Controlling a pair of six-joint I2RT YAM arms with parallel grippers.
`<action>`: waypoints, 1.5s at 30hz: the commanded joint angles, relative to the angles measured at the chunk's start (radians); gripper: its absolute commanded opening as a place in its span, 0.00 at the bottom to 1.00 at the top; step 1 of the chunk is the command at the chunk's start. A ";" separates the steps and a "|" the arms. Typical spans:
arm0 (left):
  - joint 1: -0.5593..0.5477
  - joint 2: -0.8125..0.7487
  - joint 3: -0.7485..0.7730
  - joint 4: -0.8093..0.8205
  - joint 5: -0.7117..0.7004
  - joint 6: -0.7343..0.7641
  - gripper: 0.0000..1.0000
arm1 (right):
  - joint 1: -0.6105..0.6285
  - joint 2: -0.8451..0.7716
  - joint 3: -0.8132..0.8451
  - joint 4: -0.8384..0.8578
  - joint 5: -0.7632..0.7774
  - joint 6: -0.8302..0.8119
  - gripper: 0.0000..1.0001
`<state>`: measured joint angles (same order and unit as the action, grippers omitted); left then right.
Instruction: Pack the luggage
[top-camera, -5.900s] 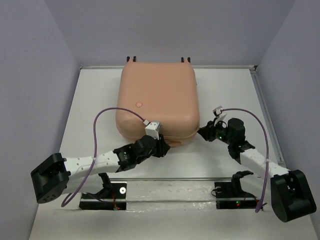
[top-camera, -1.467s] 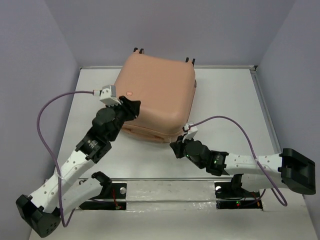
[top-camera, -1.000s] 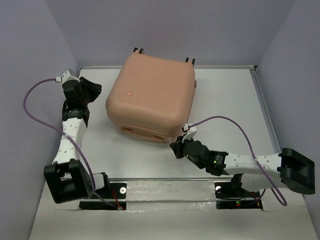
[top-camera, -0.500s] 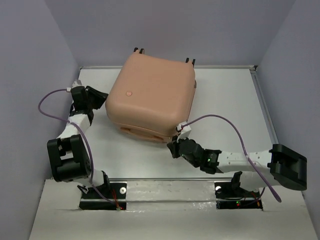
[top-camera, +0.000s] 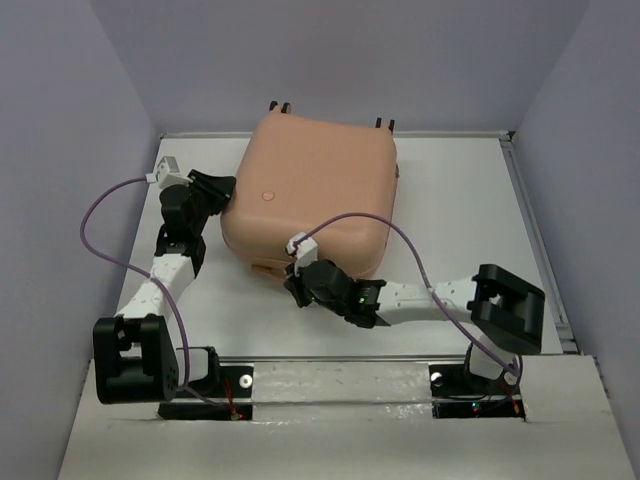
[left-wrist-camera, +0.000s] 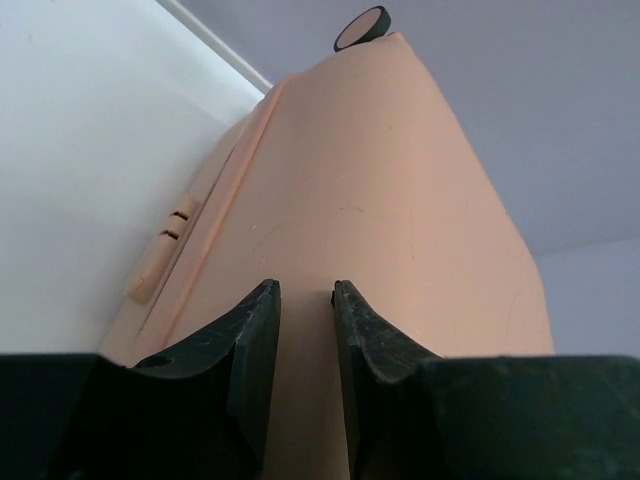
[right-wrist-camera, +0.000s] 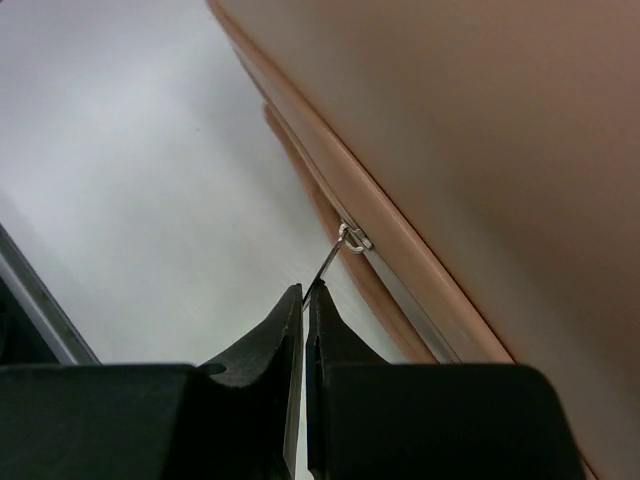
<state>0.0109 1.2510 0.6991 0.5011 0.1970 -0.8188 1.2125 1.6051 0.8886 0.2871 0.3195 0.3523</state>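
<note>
The peach-pink hard suitcase with round corners lies flat and shut on the white desk. It is up at the 12 o'clock end and turned a little, so it does not sit square. From above, the left claw is at the suitcase's 9 o'clock side, right up against the shell. The right claw is at the 7 o'clock corner, by the near edge. From that high up you cannot see what the claws do. The left wrist camera shows it for the left claw. Its two black fingers stand a little apart with nothing between them. Their tips are at the smooth pink shell, but I cannot tell if they touch it. This view also shows a small round wheel at the far end and a little pink handle bump low on the side by the seam. The right wrist camera shows something the top view hides. The right claw is pinched tight on a thin metal zipper pull, which hangs from a small ring on the seam of the suitcase. A purple cable loops out from the left arm.
</note>
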 joint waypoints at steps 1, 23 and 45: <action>-0.074 0.002 -0.073 -0.144 0.206 0.046 0.39 | 0.100 0.117 0.232 0.098 -0.302 -0.079 0.07; -0.065 -0.102 -0.108 -0.147 0.131 0.063 0.39 | 0.023 -0.290 0.049 -0.320 0.022 -0.095 0.07; -0.023 -0.179 -0.002 -0.184 -0.306 0.113 0.47 | -0.962 -0.088 0.136 -0.298 -0.203 -0.016 0.07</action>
<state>-0.0429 1.0126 0.5621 0.3466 -0.0086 -0.7536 0.2550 1.4818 0.9230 -0.0540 0.2169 0.3286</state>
